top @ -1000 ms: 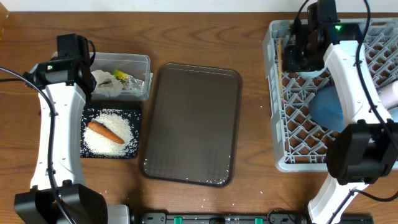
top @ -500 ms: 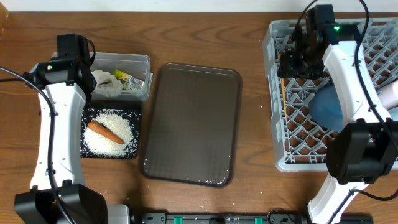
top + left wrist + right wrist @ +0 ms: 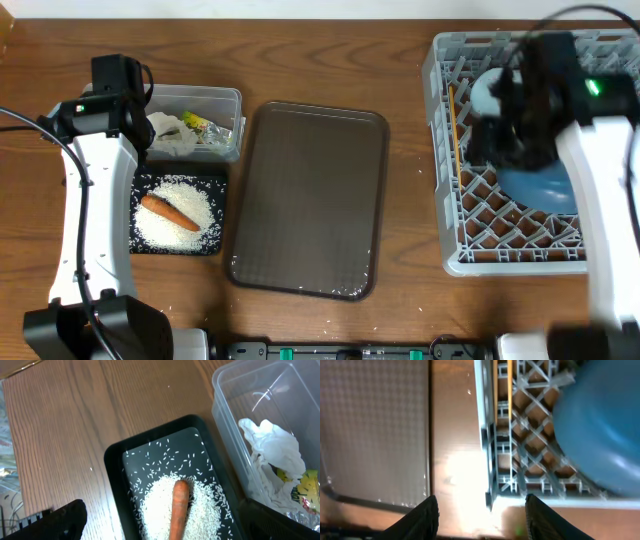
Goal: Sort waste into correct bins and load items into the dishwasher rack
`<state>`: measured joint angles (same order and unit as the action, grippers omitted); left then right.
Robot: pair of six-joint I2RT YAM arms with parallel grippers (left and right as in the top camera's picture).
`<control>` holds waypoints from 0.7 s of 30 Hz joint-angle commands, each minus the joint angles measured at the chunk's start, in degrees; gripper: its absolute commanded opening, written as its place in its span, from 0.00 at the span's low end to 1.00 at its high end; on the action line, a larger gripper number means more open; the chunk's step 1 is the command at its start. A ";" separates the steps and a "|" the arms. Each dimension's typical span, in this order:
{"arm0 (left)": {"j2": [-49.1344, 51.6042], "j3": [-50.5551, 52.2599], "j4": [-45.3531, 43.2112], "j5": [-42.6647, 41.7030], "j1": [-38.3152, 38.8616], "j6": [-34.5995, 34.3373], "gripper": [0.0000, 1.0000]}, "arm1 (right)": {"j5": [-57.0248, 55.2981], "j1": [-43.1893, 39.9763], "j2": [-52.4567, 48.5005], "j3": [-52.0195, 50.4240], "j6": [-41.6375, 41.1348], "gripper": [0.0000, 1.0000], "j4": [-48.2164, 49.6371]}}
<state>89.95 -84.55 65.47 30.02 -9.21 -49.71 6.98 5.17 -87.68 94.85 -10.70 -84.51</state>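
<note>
- The left end effector [image 3: 162, 517] is held above the black tray [image 3: 114, 475] near the desk's [image 3: 410, 200] left edge. Its jaws are spread wide and nothing is seen between them.
- White rice [image 3: 155, 505] is heaped in the black tray, with the carrot [image 3: 179, 505] laid on top of the heap. A few grains are scattered toward the tray's rim.
- The clear tub [image 3: 223, 415] is set just beside the black tray, on its far side and nearer the desk's far edge. The crumpled paper wrappers [image 3: 272, 450] and the yellow-green packet [image 3: 305, 487] are contained in it.
- The brown serving tray [image 3: 310, 200] is placed mid-desk. Only a narrow gap is left on its left, toward the two bins.
- A wider strip of bare wood is seen between the serving tray's right edge and the dishwasher rack [image 3: 489, 455].
- The rack is set against the desk's right edge, reaching toward the far right corner.
- The chopsticks [image 3: 503, 390] are laid along the rack's left wall, and the blue plate [image 3: 602, 435] is lodged among the pegs.
- The right end effector [image 3: 482, 517] is held over the rack's left wall, where rack meets bare desk. Its jaws are parted and nothing is gripped. In the overhead view that arm is blurred.
</note>
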 commanded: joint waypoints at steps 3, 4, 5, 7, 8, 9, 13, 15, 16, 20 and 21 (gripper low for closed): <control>0.17 -0.04 0.07 0.87 -0.04 -0.50 0.98 | -5.51 4.09 15.50 -11.80 -9.14 0.71 2.14; 0.17 -0.04 0.07 0.87 -0.04 -0.50 0.98 | -5.46 4.52 18.23 -13.73 -9.22 0.99 2.89; 0.17 -0.04 0.07 0.87 -0.04 -0.50 0.98 | -5.33 4.81 20.74 -15.30 -9.25 0.99 3.06; 0.17 -0.04 0.07 0.87 -0.04 -0.50 0.98 | -4.98 5.03 24.85 -17.64 -9.25 0.99 2.58; 0.17 -0.04 0.09 0.87 -0.04 -0.50 0.98 | -4.98 5.03 26.36 -18.34 -9.25 0.99 2.05; 0.17 -0.04 0.07 0.85 -0.04 -0.50 0.98 | -4.66 5.03 27.98 -18.91 -9.27 0.99 1.16; 0.17 -0.04 0.09 0.87 -0.04 -0.50 0.98 | -3.72 4.98 32.33 -19.21 -9.20 0.99 -1.40; 0.17 -0.04 0.07 0.87 -0.04 -0.50 0.98 | -3.76 4.98 33.90 -19.21 -9.20 0.99 -1.53; 0.17 -0.04 0.09 0.87 -0.04 -0.50 0.98 | -3.72 4.98 34.47 -19.21 -9.20 0.99 -1.53; 0.17 -0.04 0.07 0.85 -0.04 -0.50 0.98 | -3.74 4.98 35.60 -19.21 -9.20 0.99 -1.53; 0.17 -0.04 0.09 0.87 -0.04 -0.50 0.98 | -3.74 4.98 35.60 -19.21 -9.20 0.99 -1.53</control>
<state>89.95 -84.55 65.45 30.00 -9.21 -49.71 3.20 9.65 -52.14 76.05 -19.07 -85.97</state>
